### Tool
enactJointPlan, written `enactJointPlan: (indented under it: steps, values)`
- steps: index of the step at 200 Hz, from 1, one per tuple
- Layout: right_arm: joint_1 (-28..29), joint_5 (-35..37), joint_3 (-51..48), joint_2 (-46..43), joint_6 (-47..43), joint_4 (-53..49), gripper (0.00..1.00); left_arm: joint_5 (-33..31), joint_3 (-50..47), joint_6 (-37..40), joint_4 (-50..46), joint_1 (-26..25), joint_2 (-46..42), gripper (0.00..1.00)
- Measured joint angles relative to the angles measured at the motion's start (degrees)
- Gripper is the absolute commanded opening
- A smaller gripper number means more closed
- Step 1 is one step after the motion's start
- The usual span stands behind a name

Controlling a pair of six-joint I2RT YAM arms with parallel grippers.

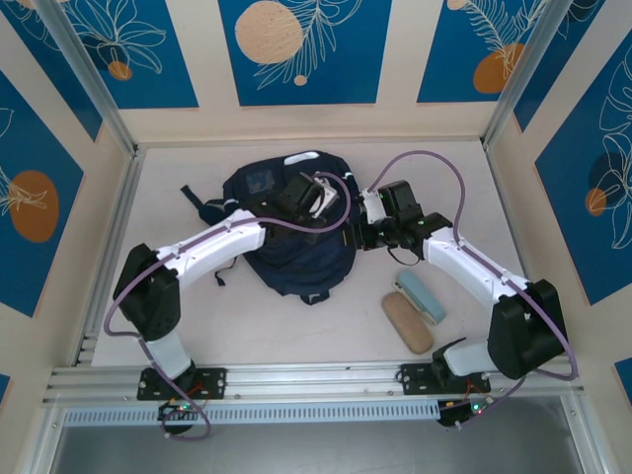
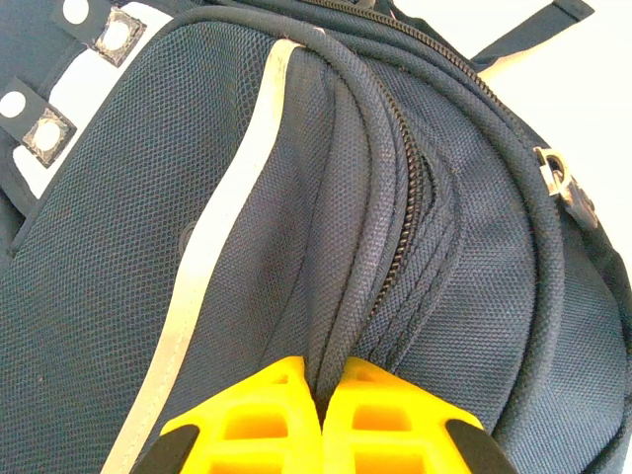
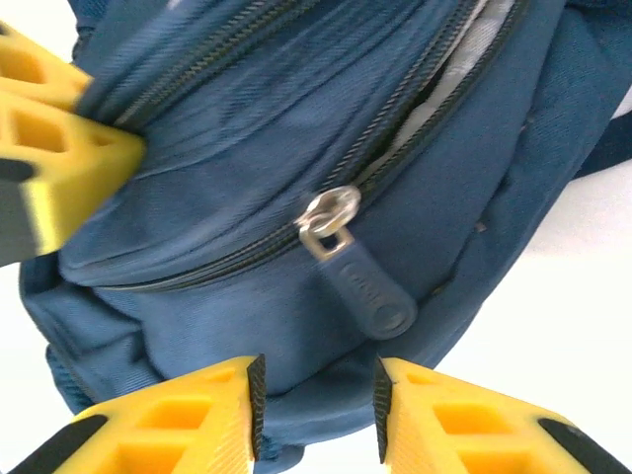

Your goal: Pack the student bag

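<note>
The large navy-blue fabric backpack (image 1: 296, 262) with white stripe trim lay flat on the tabletop, midway between the side edges and nearer the far edge. One zip stood partly open, exposing pale lining. Its zip pull (image 3: 360, 286) hung loose.

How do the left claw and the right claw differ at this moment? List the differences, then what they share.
1. The left claw is shut, pinching a fold of the student bag; the right claw is open and grips nothing.
2. The left claw sits over the bag's top; the right claw is at the bag's right edge, facing a zipper pull just above its gap.
Shared: both are yellow and both are at the bag.
</note>
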Motion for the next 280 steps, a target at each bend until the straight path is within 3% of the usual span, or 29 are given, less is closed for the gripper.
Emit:
enactJointPlan:
  steps: [58,113,159,280]
  values:
    - [0.0,0.5,3.5,1.8,-5.0,1.3,0.37,0.0,-1.3,0.8,-0.8,0.0,-2.4,0.0]
    - [-0.1,-4.4,3.5,3.0,-7.6,1.9,0.3,0.0,-1.5,0.8,-0.8,0.0,-2.6,0.0]
    - [-0.3,-5.2,3.5,3.6,-8.0,2.3,0.39,0.0,-1.7,0.8,-0.8,0.2,-3.2,0.0]
    - [0.5,-6.2,3.5,4.3,-8.1,1.8,0.07,-0.1,-1.7,0.5,-0.9,0.3,-3.2,0.0]
